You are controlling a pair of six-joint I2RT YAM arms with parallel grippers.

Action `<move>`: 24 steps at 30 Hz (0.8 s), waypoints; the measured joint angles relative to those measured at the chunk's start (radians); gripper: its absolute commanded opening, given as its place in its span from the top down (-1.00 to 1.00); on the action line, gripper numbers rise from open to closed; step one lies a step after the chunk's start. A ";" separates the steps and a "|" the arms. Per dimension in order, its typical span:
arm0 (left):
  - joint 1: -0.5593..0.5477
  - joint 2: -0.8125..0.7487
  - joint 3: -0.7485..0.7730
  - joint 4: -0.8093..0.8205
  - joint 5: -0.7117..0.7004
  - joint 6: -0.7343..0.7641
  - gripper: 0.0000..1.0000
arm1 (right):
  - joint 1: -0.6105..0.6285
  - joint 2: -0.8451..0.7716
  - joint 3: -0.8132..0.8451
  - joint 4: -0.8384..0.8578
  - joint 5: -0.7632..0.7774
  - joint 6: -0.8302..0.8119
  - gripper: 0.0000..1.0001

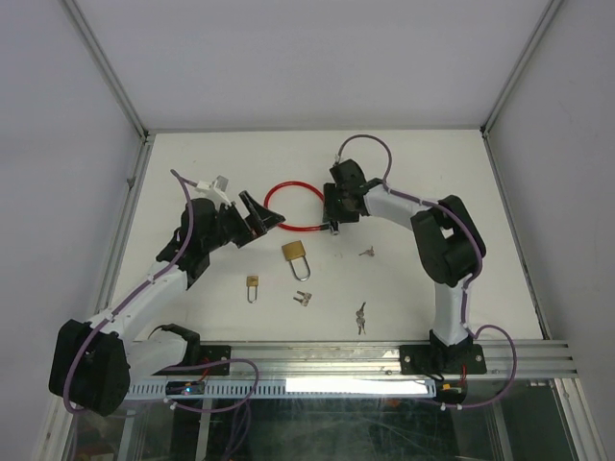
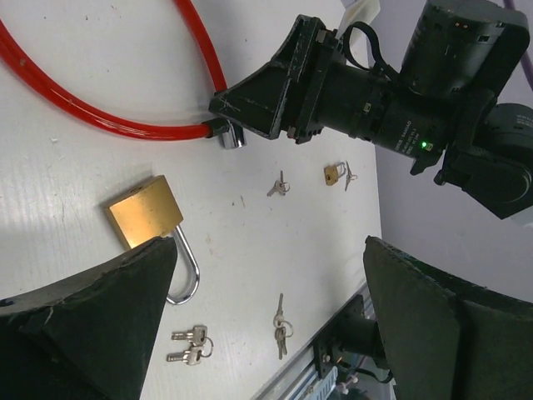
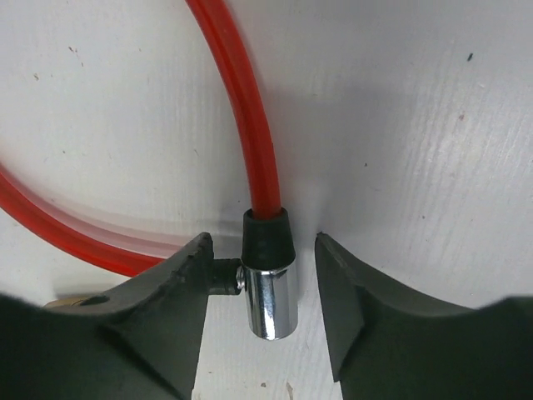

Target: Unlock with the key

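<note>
The left arm (image 1: 144,288) and right arm (image 1: 394,204) have white links, black joints and purple cables (image 1: 365,137). The right gripper (image 3: 262,242) has black wedge fingers (image 3: 158,325).

From above, the right hand (image 1: 333,223) doesn't hide the cable lock's (image 1: 306,229) metal end. Its red cable runs off the right wrist view's top and left edges. One of the left hand's (image 2: 271,267) fingers (image 2: 83,325) covers part of the brass padlock's (image 2: 143,212) shackle. The key bunches (image 1: 361,317) on the surface (image 1: 192,173) are too small to show their teeth.

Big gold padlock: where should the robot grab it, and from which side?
On the big gold padlock, probably the blocky brass body, not the shackle. The padlock lies flat on the table, so come straight down from above and pinch the body's two straight side edges. The shackle is thin and rounded, so fingers would likely slip off it.
</note>
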 measured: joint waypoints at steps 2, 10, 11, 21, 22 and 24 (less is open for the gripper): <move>0.000 -0.013 -0.006 -0.006 0.000 0.014 -0.98 | 0.007 0.000 0.008 -0.010 0.009 -0.017 -0.27; 0.000 -0.019 -0.008 -0.083 -0.013 0.079 -0.98 | 0.065 -0.082 -0.017 -0.074 0.046 -0.092 -0.38; 0.000 -0.019 -0.008 -0.100 -0.021 0.089 -0.98 | 0.080 -0.103 -0.024 -0.083 0.047 -0.099 -0.38; 0.071 -0.019 -0.008 -0.213 -0.030 0.133 -0.98 | 0.330 -0.220 -0.117 -0.138 0.047 -0.124 -0.38; 0.081 -0.019 -0.008 -0.218 -0.028 0.136 -0.98 | 0.354 -0.220 -0.117 -0.149 0.047 -0.128 -0.38; 0.108 -0.019 -0.008 -0.229 -0.019 0.144 -0.98 | 0.411 -0.220 -0.118 -0.166 0.048 -0.140 -0.37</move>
